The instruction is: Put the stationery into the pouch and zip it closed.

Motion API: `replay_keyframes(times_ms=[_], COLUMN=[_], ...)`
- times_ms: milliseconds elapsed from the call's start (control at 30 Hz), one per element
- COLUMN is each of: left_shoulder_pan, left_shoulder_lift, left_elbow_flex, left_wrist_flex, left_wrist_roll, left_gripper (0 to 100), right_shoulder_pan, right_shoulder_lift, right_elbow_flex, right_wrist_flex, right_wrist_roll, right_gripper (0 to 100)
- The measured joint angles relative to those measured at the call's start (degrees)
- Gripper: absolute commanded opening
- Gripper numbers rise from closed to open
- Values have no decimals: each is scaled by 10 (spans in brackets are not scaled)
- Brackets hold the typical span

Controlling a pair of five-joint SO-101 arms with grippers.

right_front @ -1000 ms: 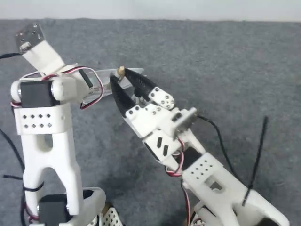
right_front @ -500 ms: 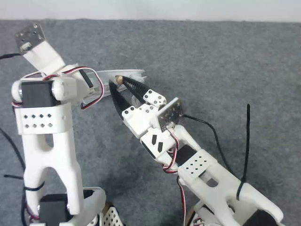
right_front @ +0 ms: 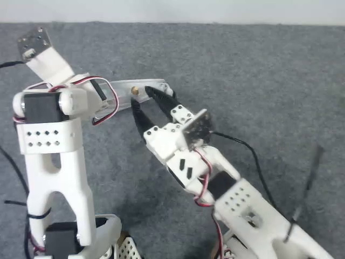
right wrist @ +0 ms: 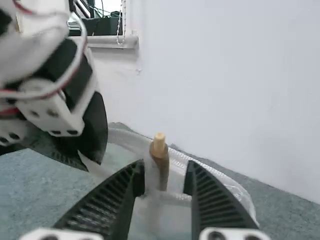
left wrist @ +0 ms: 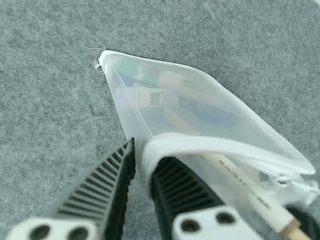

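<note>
Since a second ago the right gripper (right_front: 143, 99) has lowered the pencil (right_front: 133, 90) from above the pouch (right_front: 151, 83) into its mouth. Its black fingers, which were closed together on the tan end, have parted and slid back a little toward 5 o'clock. The left arm has kept its place throughout.

In the high view the pouch is held up over the grey table (right_front: 269, 70) at about 11 o'clock from the middle, a translucent flat bag with a white rim. The pencil's tan end shows just inside that rim. The right arm comes in from 5 o'clock and points toward 11 o'clock. Its jaws stand open with the tips apart, and the pencil end sits just past them. In the right wrist view the pencil (right wrist: 160, 155) stands upright between the two fingers, close to one and with a clear gap to the other, so nothing is clamped. The pouch's clear rim curves behind it.

The left arm stands at 9 o'clock. In the left wrist view the left gripper (left wrist: 145, 155) has its jaws nearly together, pinching the pouch's white zipper edge between them. Beyond them the pouch (left wrist: 200, 115) hangs down and holds a blue item, a green one and a small labelled piece, all blurred through its wall. The pencil's cream shaft (left wrist: 240, 177) runs along the open edge.
</note>
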Motion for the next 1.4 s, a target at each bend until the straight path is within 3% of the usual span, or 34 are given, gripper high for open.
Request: replay_keyframes(times_ms=[100,233,567,1100,1267,1400], left_shoulder_pan=[2,0,1,1,0,-1], left_shoulder_lift=[0,0,0,0,0,0], left_elbow_flex=[0,0,0,0,0,0], left_wrist_flex=[0,0,0,0,0,0], left_wrist_roll=[0,0,0,0,0,0], left_gripper=[11,11,11,11,11,11], right_shoulder_pan=[17,55,59,21,22,23], right_shoulder_lift=[-80,-162,-184,50,130,143], right_elbow_flex=[0,1,-9,-22,-40,-102], right_wrist_flex=[78,134,115,-70,-62,39], right_wrist_roll=[-44,-75,-109,-109,-57,-47], right_gripper=[3,6,6,6,6,6])
